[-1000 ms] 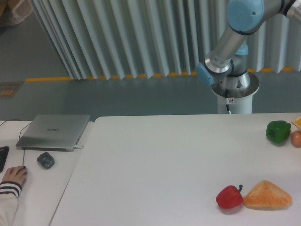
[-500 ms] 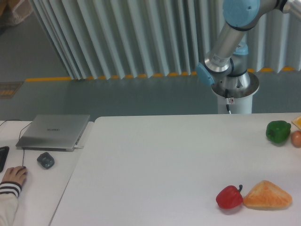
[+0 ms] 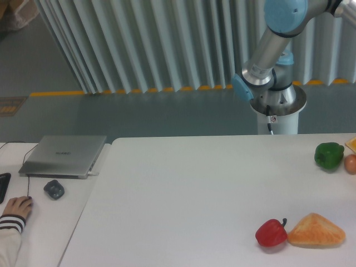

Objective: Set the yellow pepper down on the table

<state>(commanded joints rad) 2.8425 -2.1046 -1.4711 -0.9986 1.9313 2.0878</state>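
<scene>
The yellow pepper cannot be made out with certainty in the single fixed camera view: only a small yellow sliver (image 3: 351,144) shows at the far right edge, cut off by the frame, and whether it is the pepper I cannot tell. The large flat white tabletop (image 3: 194,200) carries a glossy green bell pepper (image 3: 329,155) at far right, a small orange-brown rounded item (image 3: 351,163) just beside it, and near the front a glossy red bell pepper (image 3: 271,233) touching an orange-tan wedge-shaped bread (image 3: 316,231). The grey and blue robot arm (image 3: 272,50) rises behind the tabletop; its end effector lies outside the frame, so its state is unknown. The main risk is a wrong pick: with the target barely visible, the arm could close on a neighbouring item instead.
</scene>
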